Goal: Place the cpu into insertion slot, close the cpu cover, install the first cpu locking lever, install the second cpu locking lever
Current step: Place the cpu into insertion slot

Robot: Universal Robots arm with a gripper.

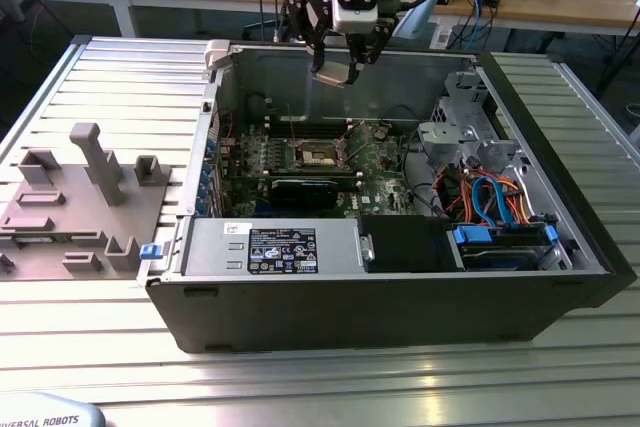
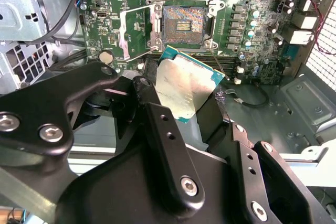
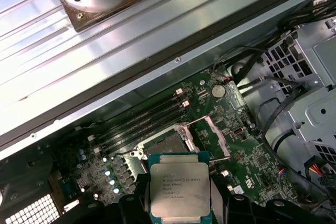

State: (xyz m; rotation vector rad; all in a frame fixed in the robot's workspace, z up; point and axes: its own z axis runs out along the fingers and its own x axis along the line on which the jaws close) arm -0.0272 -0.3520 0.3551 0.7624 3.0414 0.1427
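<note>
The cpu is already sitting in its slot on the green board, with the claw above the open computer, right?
Not quite. The cpu is not in the insertion slot; it is pinched in the claw, above the green motherboard. The second wrist view shows the slot empty. The claw is above the open computer case.

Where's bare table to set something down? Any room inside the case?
Free: table between the case and the near edge, and beyond the grey fixture at the exterior view's left. Inside is crowded: motherboard, cables, drive cage, with the gripper holding the cpu over it.
</note>
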